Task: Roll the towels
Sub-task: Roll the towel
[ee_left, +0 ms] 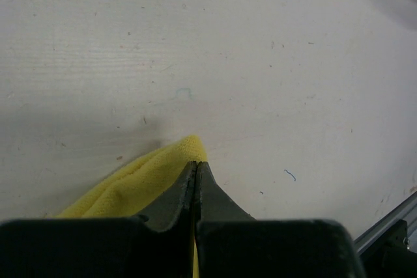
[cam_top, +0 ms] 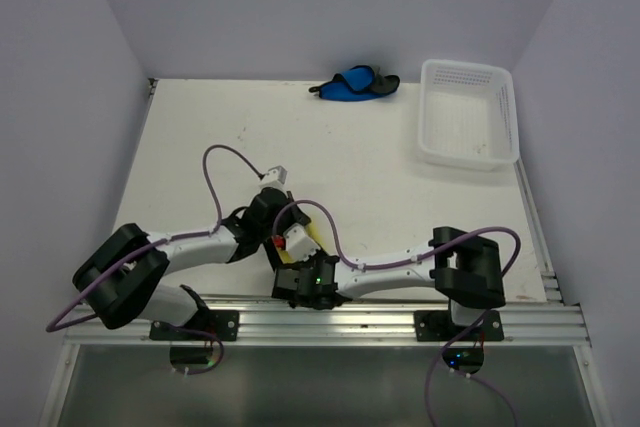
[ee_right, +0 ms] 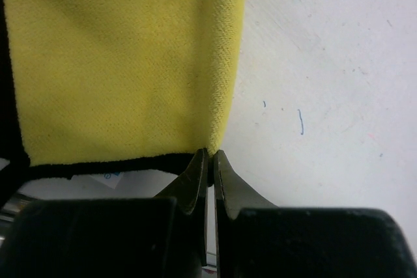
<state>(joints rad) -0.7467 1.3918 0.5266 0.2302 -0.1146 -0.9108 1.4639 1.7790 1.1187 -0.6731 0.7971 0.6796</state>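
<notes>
**Top external view.** The blue towel [cam_top: 352,83] lies bunched at the far edge of the table [cam_top: 200,147], just left of the white basket [cam_top: 468,112] and well apart from both arms. The arms meet low over the near edge. Between them only a sliver of the yellow towel [cam_top: 313,238] shows.

**Left wrist view.** The left gripper [ee_left: 196,164] has its fingers pressed together. A rounded yellow fold sits directly at the tips, and a thin yellow line runs between the jaws, so the cloth appears to be pinched.

**Right wrist view.** The right gripper [ee_right: 210,154] has its fingers drawn nearly together at the corner where the towel's side edge meets its dark-edged hem. It probably grips the cloth, though the contact itself is hidden.

**Step in hand.** Rolling of the yellow towel, with both pinches on it; progress of the roll cannot be judged.

**Next move.** The right gripper must let go of the cloth. The blue towel then needs attention.
</notes>
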